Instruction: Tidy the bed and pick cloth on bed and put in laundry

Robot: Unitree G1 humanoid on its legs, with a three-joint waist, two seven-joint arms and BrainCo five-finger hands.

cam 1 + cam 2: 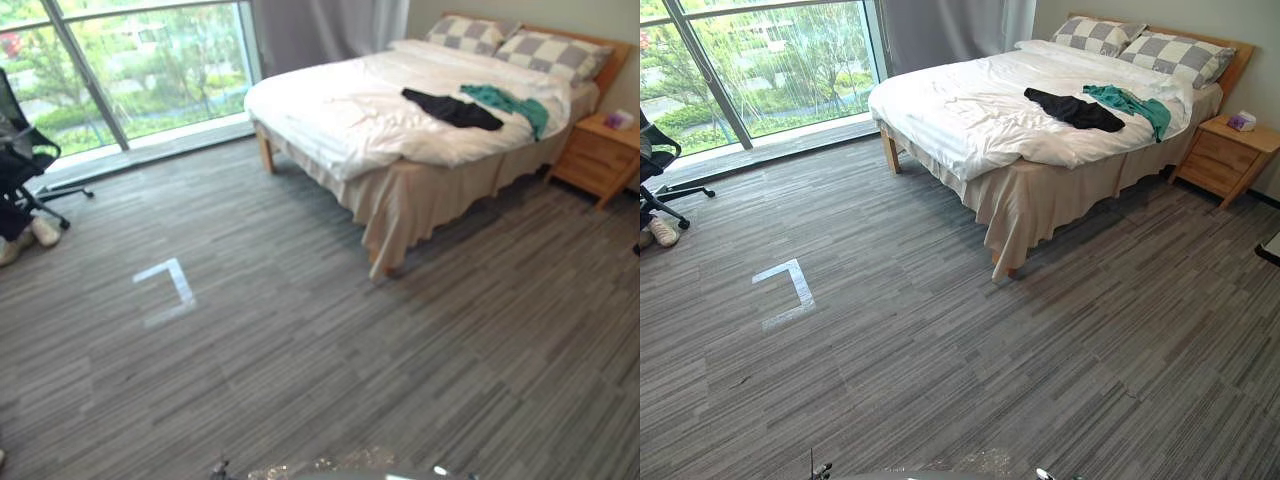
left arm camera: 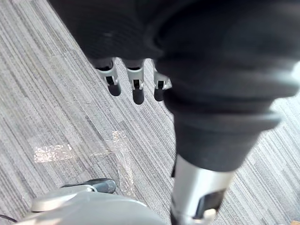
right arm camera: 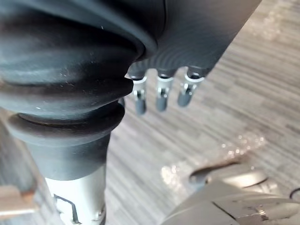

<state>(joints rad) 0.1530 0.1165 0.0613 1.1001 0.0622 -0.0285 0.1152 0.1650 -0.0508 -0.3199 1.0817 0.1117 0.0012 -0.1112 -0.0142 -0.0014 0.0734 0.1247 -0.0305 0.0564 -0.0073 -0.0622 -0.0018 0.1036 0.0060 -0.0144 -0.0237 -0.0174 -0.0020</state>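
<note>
A bed [image 1: 340,120] with a rumpled white duvet stands across the room at the back right. A black cloth [image 1: 455,108] lies on the duvet near the pillows. A teal cloth [image 1: 505,100] lies just beyond it, draped toward the bed's right side. Both cloths are far from my hands. My left hand [image 2: 133,84] hangs over the grey floor with relaxed fingers and holds nothing. My right hand [image 3: 159,93] likewise hangs over the floor, fingers relaxed and empty.
Two checked pillows [image 1: 520,42] rest at the wooden headboard. A wooden nightstand [image 1: 600,155] with a small box stands right of the bed. A black office chair [image 1: 20,150] and a person's shoes [image 1: 30,238] are at the left by the window [image 1: 140,70]. White tape [image 1: 170,285] marks the floor.
</note>
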